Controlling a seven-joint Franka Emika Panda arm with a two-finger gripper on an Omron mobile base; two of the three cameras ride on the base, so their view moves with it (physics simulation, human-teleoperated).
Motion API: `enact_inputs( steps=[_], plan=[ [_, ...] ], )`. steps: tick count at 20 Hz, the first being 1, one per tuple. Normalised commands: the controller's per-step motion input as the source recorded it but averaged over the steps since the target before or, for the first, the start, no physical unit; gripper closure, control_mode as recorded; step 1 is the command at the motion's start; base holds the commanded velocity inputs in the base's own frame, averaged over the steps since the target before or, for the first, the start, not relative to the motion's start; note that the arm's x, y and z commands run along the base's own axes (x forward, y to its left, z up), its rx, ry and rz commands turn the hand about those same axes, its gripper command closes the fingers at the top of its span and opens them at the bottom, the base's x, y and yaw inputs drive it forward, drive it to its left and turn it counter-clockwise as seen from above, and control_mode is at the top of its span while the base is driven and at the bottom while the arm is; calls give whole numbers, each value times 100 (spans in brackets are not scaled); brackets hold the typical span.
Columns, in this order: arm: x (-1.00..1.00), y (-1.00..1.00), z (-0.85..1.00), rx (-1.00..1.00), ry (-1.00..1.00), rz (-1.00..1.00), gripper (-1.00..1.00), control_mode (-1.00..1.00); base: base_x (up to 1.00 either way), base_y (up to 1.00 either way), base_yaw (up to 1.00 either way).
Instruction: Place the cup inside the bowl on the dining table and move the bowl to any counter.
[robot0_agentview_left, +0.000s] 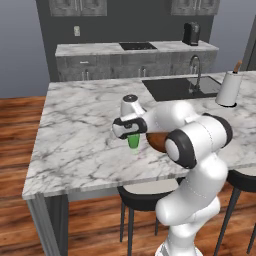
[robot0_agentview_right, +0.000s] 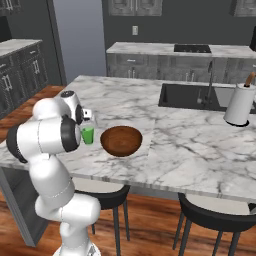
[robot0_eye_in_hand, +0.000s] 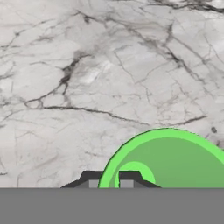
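Observation:
The green cup (robot0_agentview_left: 133, 141) hangs in my gripper (robot0_agentview_left: 131, 133), at or just above the marble dining table (robot0_agentview_left: 75, 135) near its front edge. In the hand view the two fingertips (robot0_eye_in_hand: 127, 179) are shut on the cup's (robot0_eye_in_hand: 175, 162) rim wall, with my gripper (robot0_eye_in_hand: 109, 180) at the bottom edge. The dark reddish-brown bowl (robot0_agentview_right: 121, 140) sits upright and empty just to the right of the cup (robot0_agentview_right: 88, 135), a small gap between them. From the left base view my forearm hides most of the bowl (robot0_agentview_left: 156, 141).
A black sink (robot0_agentview_left: 180, 87) with a faucet (robot0_agentview_left: 197, 70) and a paper towel roll (robot0_agentview_left: 229, 89) sit at the table's far right. Dark stools (robot0_agentview_right: 215, 215) stand under the front edge. A back counter (robot0_agentview_left: 100, 49) carries a stovetop and coffee machine (robot0_agentview_left: 190, 33).

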Motion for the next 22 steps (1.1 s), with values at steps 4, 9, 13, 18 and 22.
enact_inputs(
  steps=[4,9,13,18,22],
  plan=[
    [-5,-10,37,0,0,0,100,-100,0,0,0],
    [-13,-23,28,0,0,0,100,-100,0,0,0],
    [-10,-35,24,0,0,0,100,-100,0,0,0],
    [-6,-37,20,0,0,0,100,-100,0,0,0],
    [0,-37,16,0,-1,0,100,-100,0,0,0]
  ],
)
